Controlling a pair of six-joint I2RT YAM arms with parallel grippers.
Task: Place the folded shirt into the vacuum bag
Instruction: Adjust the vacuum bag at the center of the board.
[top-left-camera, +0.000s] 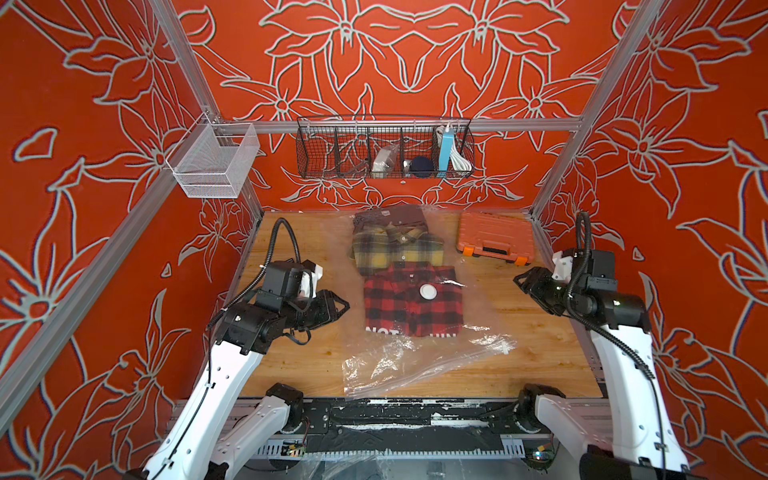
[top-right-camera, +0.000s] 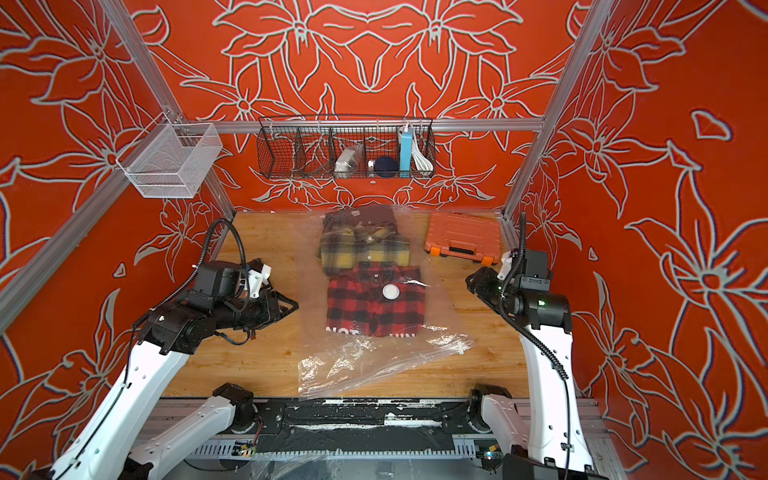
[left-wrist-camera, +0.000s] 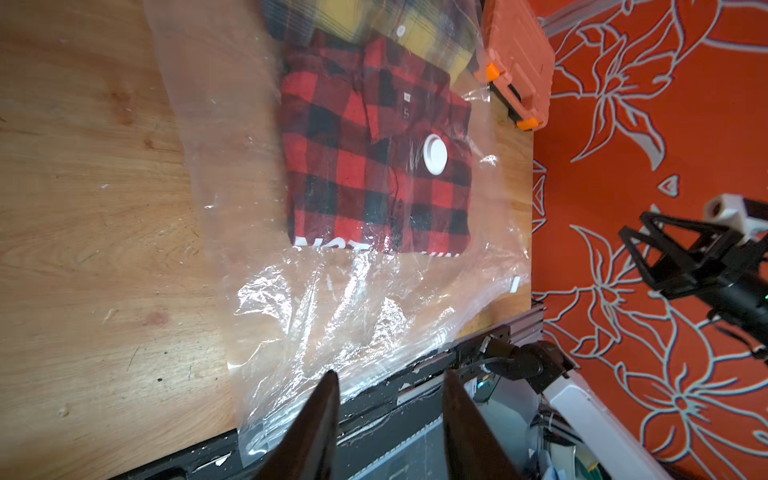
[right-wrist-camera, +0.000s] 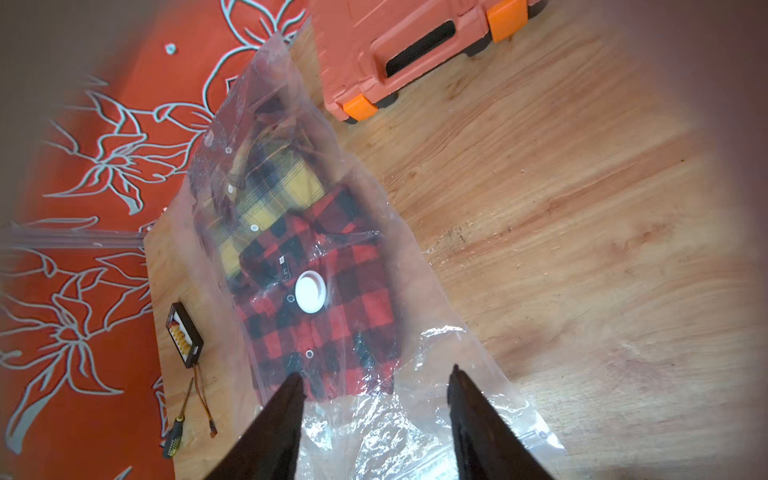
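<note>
The clear vacuum bag (top-left-camera: 415, 361) (top-right-camera: 374, 365) (left-wrist-camera: 332, 307) (right-wrist-camera: 374, 436) lies flat along the middle of the wooden table, its crinkled mouth end toward the front edge. Inside it lies the folded shirt (top-left-camera: 390, 311) (top-right-camera: 357, 311) (left-wrist-camera: 353, 187) (right-wrist-camera: 332, 332) in red and black plaid, under the bag's white valve (top-left-camera: 428, 292) (right-wrist-camera: 309, 291). Behind it in the bag is a yellow plaid shirt (top-left-camera: 395, 249). My left gripper (top-left-camera: 343, 307) (top-right-camera: 293, 307) (left-wrist-camera: 390, 374) hovers left of the bag, open and empty. On the bag's right, my right gripper (top-left-camera: 519, 278) (top-right-camera: 469, 280) (right-wrist-camera: 376, 370) is open and empty too.
An orange tool case (top-left-camera: 494, 237) (right-wrist-camera: 415, 50) sits at the back right of the table. A black wire basket (top-left-camera: 384, 149) and a white mesh basket (top-left-camera: 216, 160) hang on the frame. A small black box (right-wrist-camera: 185, 336) and a screwdriver (right-wrist-camera: 172, 440) lie at the table's left edge.
</note>
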